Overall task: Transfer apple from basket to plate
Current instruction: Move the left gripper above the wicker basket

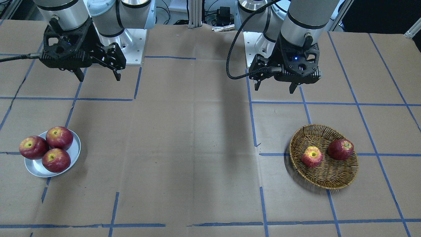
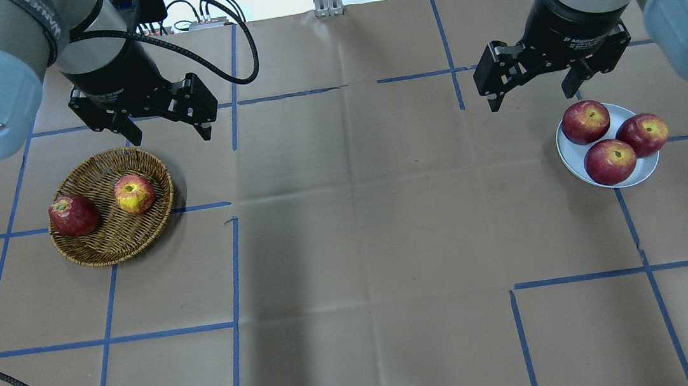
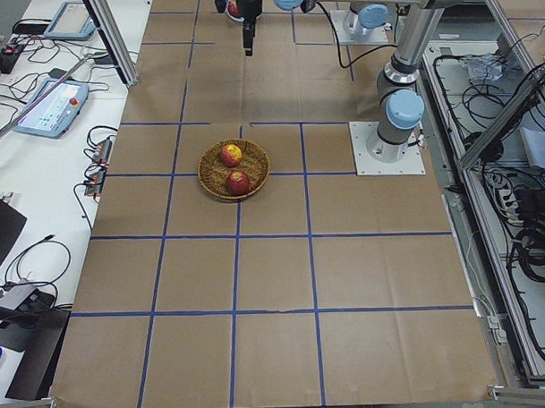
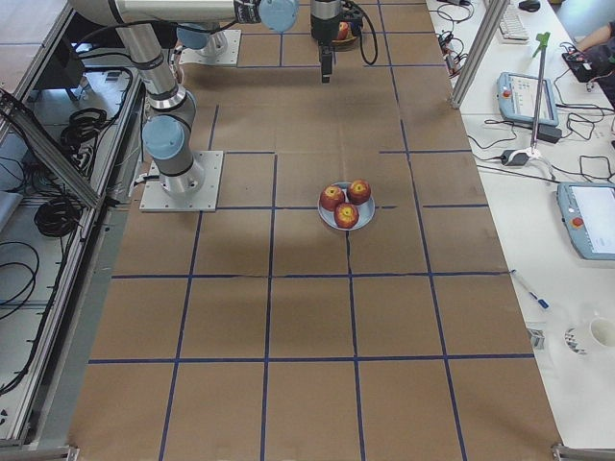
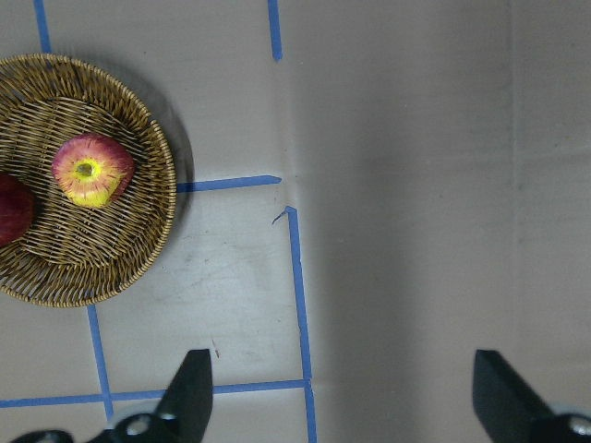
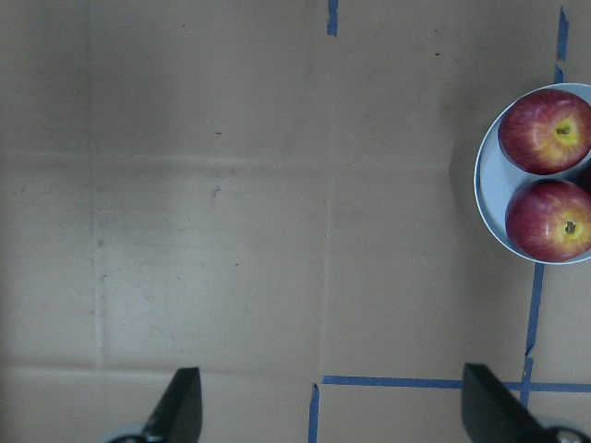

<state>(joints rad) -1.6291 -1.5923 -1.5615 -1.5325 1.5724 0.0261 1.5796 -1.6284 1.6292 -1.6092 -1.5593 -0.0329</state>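
Note:
The pale pinkish-red apple (image 2: 134, 194) with a yellow stem patch lies in the wicker basket (image 2: 105, 247) on the table's left; it also shows in the front view (image 1: 311, 156) and the left wrist view (image 5: 92, 170). The silver plate (image 2: 647, 170) on the right holds three glossy red apples (image 2: 609, 161). My left gripper (image 2: 164, 129) hangs open and empty above the table just behind the basket. My right gripper (image 2: 534, 94) hangs open and empty behind and left of the plate.
A dark red apple (image 2: 73, 216) lies in the basket beside the pale one. Brown paper with blue tape lines (image 2: 231, 275) covers the table. The arm bases (image 1: 133, 46) stand at the robot's edge.

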